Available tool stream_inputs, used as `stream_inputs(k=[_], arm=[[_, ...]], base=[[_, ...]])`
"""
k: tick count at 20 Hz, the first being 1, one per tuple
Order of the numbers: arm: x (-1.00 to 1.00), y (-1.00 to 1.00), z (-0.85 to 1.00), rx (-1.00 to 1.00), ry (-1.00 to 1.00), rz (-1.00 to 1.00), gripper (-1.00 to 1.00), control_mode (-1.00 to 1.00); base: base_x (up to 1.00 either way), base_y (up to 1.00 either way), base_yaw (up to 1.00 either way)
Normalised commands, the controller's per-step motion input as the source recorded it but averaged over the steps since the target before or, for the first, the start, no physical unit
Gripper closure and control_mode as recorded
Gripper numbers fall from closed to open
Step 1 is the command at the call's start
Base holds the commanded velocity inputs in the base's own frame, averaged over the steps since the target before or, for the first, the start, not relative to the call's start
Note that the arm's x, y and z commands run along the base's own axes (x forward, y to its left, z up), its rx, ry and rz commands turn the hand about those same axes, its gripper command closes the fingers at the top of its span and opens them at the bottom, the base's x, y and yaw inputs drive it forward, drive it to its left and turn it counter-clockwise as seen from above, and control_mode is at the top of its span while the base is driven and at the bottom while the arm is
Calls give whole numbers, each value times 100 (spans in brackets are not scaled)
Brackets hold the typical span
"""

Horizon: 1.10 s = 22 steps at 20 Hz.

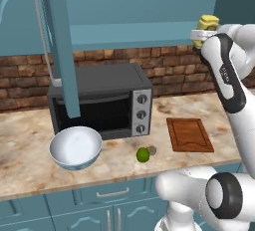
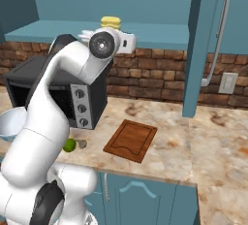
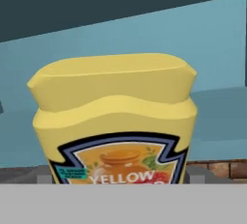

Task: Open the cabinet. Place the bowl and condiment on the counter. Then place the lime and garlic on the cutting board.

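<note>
The condiment [image 3: 116,117] is a yellow mustard bottle held upright in the air just in front of the open cabinet [image 1: 134,6], also seen as the condiment [image 1: 207,23] and the condiment [image 2: 110,22]. My gripper [image 3: 118,177] is raised to the shelf, with a finger against each side of the bottle's wide body. The white bowl [image 1: 75,148] sits on the counter [image 1: 30,170] in front of the oven. A green lime [image 1: 143,154] and a small grey garlic [image 1: 152,150] lie together left of the wooden cutting board [image 1: 189,134].
The cabinet door [image 1: 62,46] hangs open over the counter, its handle facing left. A black toaster oven [image 1: 99,100] stands against the brick wall behind the bowl. A wall socket [image 2: 227,83] is at the right.
</note>
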Motion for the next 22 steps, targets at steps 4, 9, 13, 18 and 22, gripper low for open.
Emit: stream_inputs(k=[4, 9, 13, 18, 22], arm=[[-100, 0, 0, 0, 0, 17, 100, -100], [-100, 0, -11, 0, 0, 22, 100, -100], [-84, 19, -89, -3, 0, 32, 100, -100], [-2, 43, -100, -15, 1, 38, 100, -100], [45, 24, -99, -7, 0, 36, 100, -100]], base=[[0, 0, 0], [0, 0, 0], [0, 0, 0], [0, 0, 0], [0, 0, 0]])
